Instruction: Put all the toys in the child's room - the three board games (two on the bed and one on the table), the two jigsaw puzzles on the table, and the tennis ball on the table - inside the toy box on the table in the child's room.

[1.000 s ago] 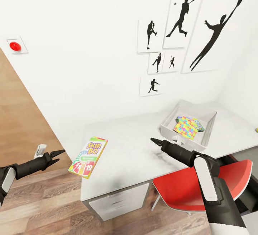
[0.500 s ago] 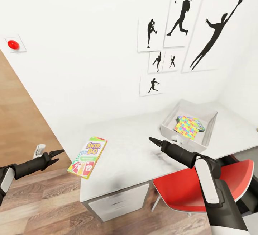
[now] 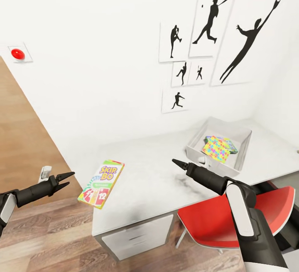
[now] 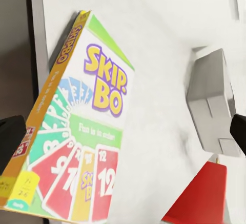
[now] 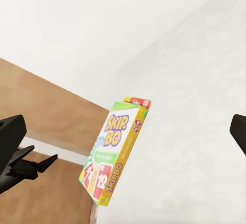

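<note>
Head view shows the SKIP-BO box (image 3: 101, 178) overhanging the counter (image 3: 166, 172) edge, graspable by the left fingers (image 3: 66, 179), parted and empty.

Black tapered grippers w/ pointed fingers (image 3: 66, 176), matte black forearms, white upper-arm shells w/ grey trim.

Bare table (image 3: 158, 180) btwn SKIP-BO box (image 3: 101, 177) & toy box (image 3: 195, 147); red chair (image 3: 232, 218) below edge.

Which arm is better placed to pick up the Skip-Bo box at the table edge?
Probably the left. The left gripper is open beside the Skip-Bo box, which overhangs the table edge toward it. The right gripper is farther off.
</note>
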